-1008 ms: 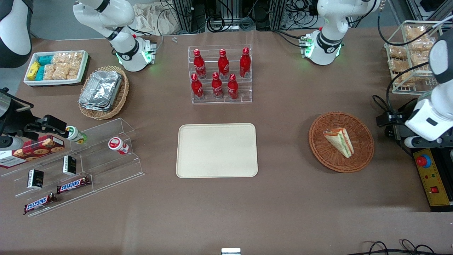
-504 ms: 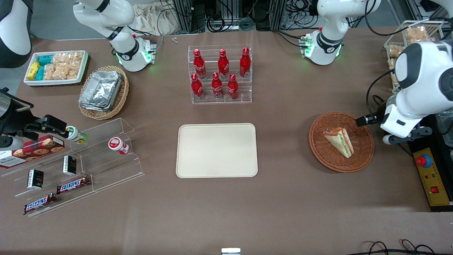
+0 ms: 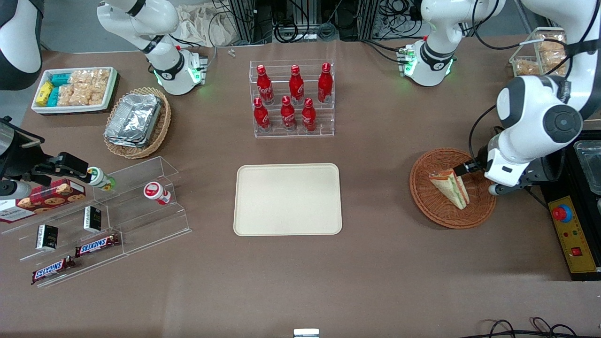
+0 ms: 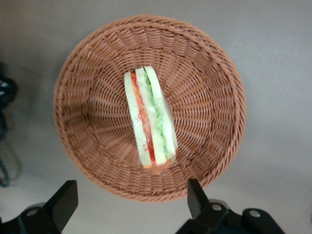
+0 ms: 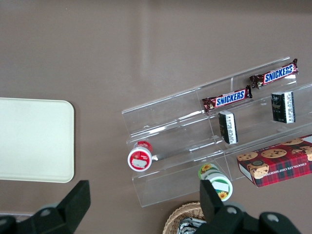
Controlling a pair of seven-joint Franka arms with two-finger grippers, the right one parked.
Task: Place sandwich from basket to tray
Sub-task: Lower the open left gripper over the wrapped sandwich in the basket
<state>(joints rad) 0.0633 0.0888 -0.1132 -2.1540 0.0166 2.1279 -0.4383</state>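
The sandwich (image 3: 450, 188), a triangular wedge with white bread and green and orange-red layers, lies in the round reddish-brown wicker basket (image 3: 479, 209). In the left wrist view the sandwich (image 4: 148, 122) rests across the middle of the basket (image 4: 83, 87). My left gripper (image 4: 129, 202) is open with nothing between its fingers (image 4: 195, 195). It hovers above the basket's rim, on the side toward the working arm's end of the table, where the gripper (image 3: 502, 176) shows in the front view. The cream tray (image 3: 287, 199) lies flat at the table's middle, with nothing on it.
A clear rack of red bottles (image 3: 292, 98) stands farther from the front camera than the tray. A black and yellow control box (image 3: 574, 234) sits beside the basket at the table's edge. A wire rack of snacks (image 3: 544, 51) stands past it.
The left arm has swung in from the table's edge toward the basket. Its gripper now hangs over the basket's rim. The sandwich has not moved.
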